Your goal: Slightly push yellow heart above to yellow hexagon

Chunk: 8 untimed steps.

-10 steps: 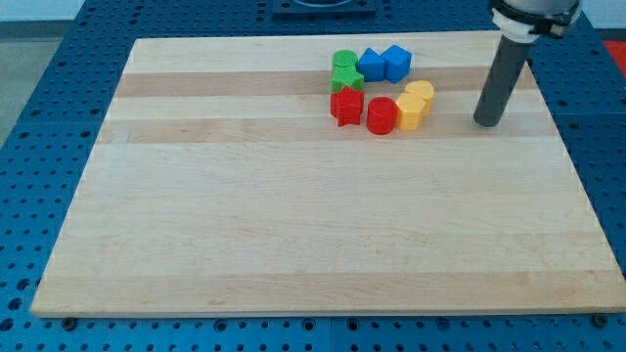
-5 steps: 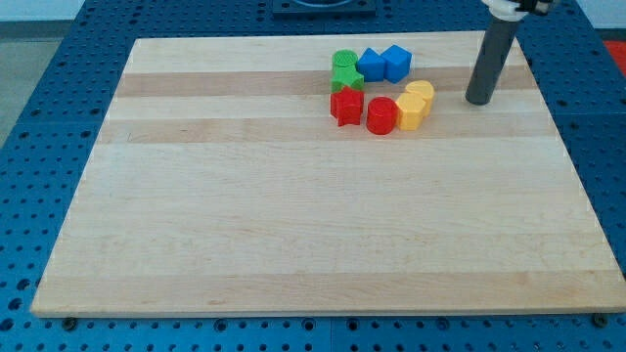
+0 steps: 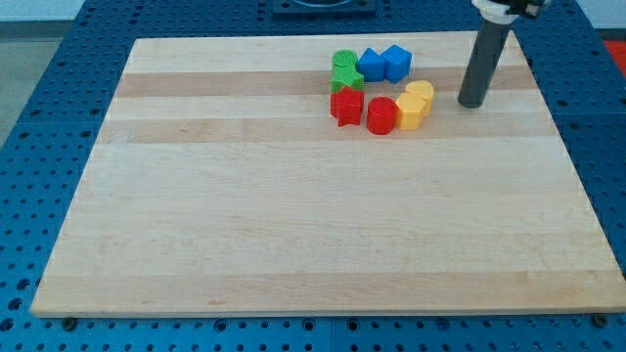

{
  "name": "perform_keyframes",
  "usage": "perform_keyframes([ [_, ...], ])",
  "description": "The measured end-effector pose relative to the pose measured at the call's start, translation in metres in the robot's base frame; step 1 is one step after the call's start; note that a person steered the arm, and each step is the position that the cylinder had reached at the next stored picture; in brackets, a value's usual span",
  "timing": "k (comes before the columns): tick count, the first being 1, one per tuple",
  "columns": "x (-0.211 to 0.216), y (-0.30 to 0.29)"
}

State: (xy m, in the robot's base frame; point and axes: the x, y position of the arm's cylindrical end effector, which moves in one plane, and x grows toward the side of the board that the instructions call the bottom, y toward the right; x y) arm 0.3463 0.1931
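Two yellow blocks touch each other at the view's upper right of the board: one [image 3: 421,94] lies above and slightly right of the other [image 3: 411,112]. Their shapes are hard to make out; the upper one looks like the heart, the lower one like the hexagon. My tip [image 3: 470,103] rests on the board to the right of the upper yellow block, with a gap between them. The dark rod rises from it toward the view's top.
A red round block [image 3: 381,115] touches the lower yellow block's left side. A red star [image 3: 346,105], a green star [image 3: 346,81], a green round block [image 3: 343,61] and two blue blocks [image 3: 372,65] [image 3: 396,63] cluster beside them on the wooden board [image 3: 293,215].
My tip has moved up and to the left, from lower right of the yellow blocks to level with the upper one and closer to it. No block has moved.
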Motion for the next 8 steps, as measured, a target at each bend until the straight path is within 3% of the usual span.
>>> perform_keyframes([
  [5, -0.006, -0.045],
  [7, -0.006, -0.045],
  [8, 0.015, -0.031],
])
